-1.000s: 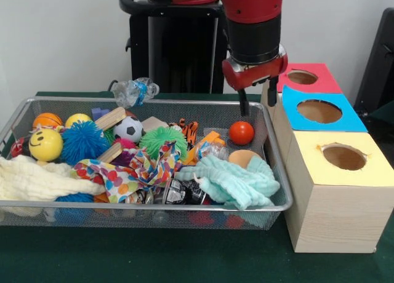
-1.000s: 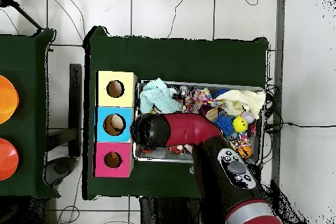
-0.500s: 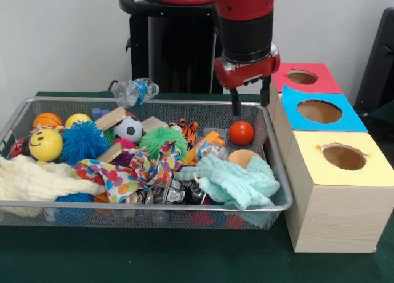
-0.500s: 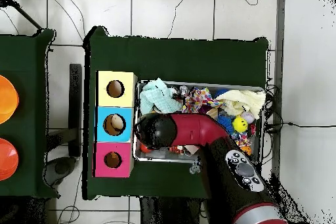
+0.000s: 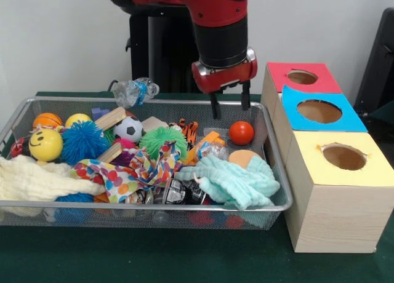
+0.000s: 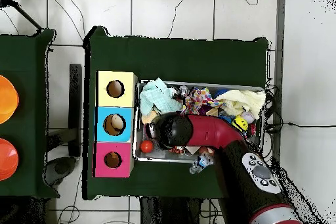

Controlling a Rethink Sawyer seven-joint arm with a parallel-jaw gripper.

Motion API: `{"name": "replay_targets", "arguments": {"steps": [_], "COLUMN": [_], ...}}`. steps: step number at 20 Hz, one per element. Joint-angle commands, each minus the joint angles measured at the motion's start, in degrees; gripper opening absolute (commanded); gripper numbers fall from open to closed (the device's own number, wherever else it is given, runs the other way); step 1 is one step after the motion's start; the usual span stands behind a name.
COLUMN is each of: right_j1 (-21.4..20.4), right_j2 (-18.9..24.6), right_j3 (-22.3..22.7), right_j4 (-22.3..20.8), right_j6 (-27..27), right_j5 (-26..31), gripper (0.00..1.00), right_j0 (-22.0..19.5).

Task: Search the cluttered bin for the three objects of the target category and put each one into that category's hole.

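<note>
Front view, left to right. Mesh bin [image 5: 24,107] packed: cream cloth [image 5: 37,178] at left front, smiley ball [image 5: 45,145] and blue spiky ball [image 5: 84,141] behind it, orange ball [image 5: 47,120] and yellow ball [image 5: 77,119] at the far rim, crushed bottle [image 5: 135,91] hanging over the back edge. Soccer ball [image 5: 128,128], green spiky ball [image 5: 162,141], patterned cloth [image 5: 132,171] mid-bin; mint cloth [image 5: 231,181] at right front. Red ball [image 5: 241,133] lying free in the bin's right far corner, nothing on it, well clear of the mint cloth.

Gripper [image 5: 229,106] empty, fingers spread apart, hanging above the bin's far rim just left of the red ball — tips clear of the clutter. Over the last 1 s, shifted leftward from beside the boxes toward bin centre; in the overhead view the red ball [image 6: 146,146] now uncovered beside the arm's head, hidden under it before. Nothing lifted out, bin contents same as 1 s back.

Right of the bin, 3 boxes in a row: red-topped box [image 5: 305,78] farthest, blue-topped box [image 5: 320,111] middle, yellow-topped box [image 5: 345,157] nearest. Overhead shows something pale already inside the blue hole — likely 1 item delivered. Probably back in search phase, passing the red ball and heading for another pick further left
</note>
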Motion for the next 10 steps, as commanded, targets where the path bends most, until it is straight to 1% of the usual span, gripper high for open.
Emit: {"name": "replay_targets", "arguments": {"steps": [1, 5, 7, 10], "right_j1": [4.0, 7.4, 8.0, 9.2], "right_j2": [1.0, -1.2, -1.5, -1.5], "right_j3": [2.9, 2.9, 3.4, 3.0], "right_j4": [-4.6, -7.1, -8.2, -9.2], "right_j6": [1.1, 1.7, 1.9, 2.1], "right_j5": [-4.2, -6.5, -8.0, -8.4], "gripper": [1.0, 1.0, 1.0, 1.0], "right_j0": [-2.0, -2.7, -3.4, -4.0]}}
